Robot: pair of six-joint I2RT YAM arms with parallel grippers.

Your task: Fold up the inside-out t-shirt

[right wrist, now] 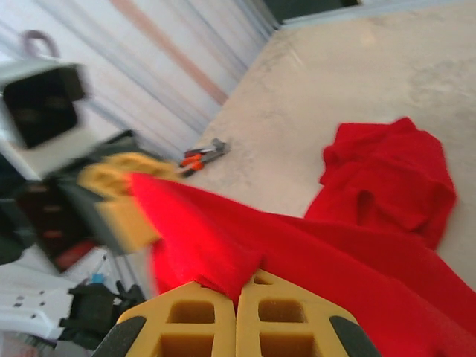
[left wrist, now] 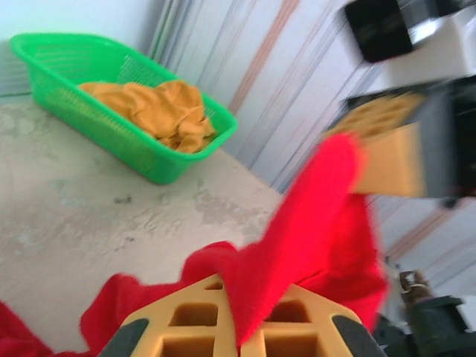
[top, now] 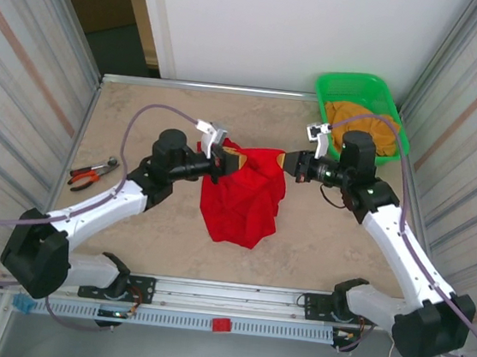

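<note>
the red t-shirt (top: 240,200) sits mid-table, its top edge lifted between the left gripper (top: 221,164) and the right gripper (top: 289,164), both clamped on its fabric. at the far right corner, a green basket (top: 349,77) holds a crumpled orange cloth (top: 373,129).

Pliers (top: 93,172) left — t-shirt (top: 240,204) centre — basket (top: 351,78) far-right.

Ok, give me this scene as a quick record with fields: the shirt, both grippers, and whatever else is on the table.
t-shirt: red, bunched, top edge held up, lower part resting on the table
left gripper: shut on the t-shirt's top edge, left end
right gripper: shut on the top edge, right end
basket: green, far right corner, holds an orange cloth
pliers: red-handled, left side of the table, apart from the t-shirt
fold: not yet done
</note>
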